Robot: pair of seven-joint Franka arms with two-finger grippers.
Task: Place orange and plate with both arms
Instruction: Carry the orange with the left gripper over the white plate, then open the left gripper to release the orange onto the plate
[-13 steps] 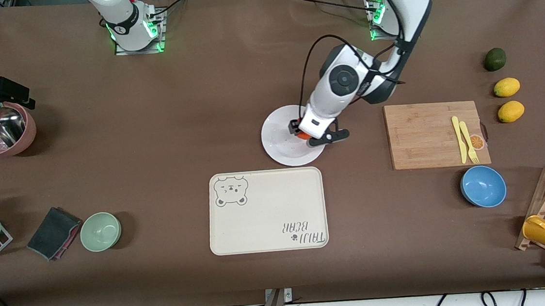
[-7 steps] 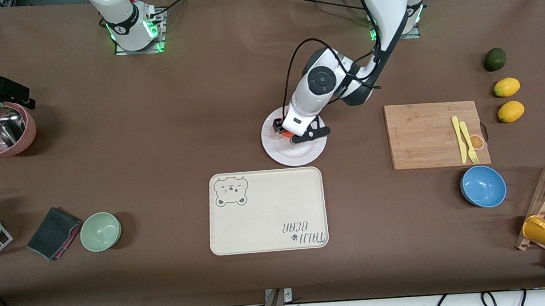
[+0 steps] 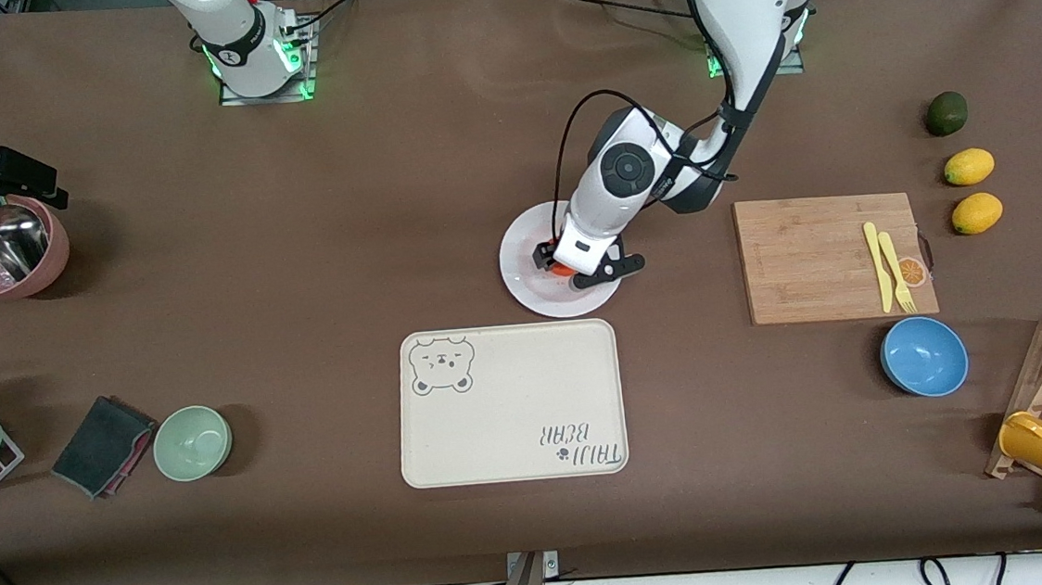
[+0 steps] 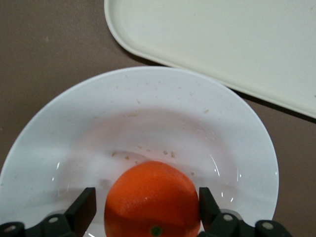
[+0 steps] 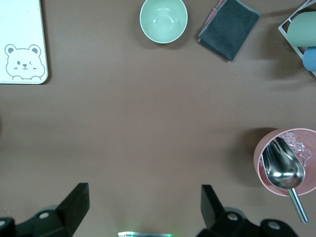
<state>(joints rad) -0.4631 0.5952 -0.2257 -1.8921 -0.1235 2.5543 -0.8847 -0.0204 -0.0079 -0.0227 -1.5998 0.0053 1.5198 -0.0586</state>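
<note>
Left gripper (image 3: pixel 587 265) low over the plate (image 3: pixel 530 282), fingers spread just wider than the orange (image 4: pixel 152 200), which sits between them. One finger (image 4: pixel 83 211) shows a small gap from the fruit; the second is at its skin, contact uncertain. Orange appears to rest in the plate's hollow. Bear tray (image 3: pixel 511 403) lies just beside the plate.

Right gripper (image 5: pixel 143 210) waits, fingers wide apart and holding nothing, above bare table near the pink bowl (image 5: pixel 286 163).
</note>
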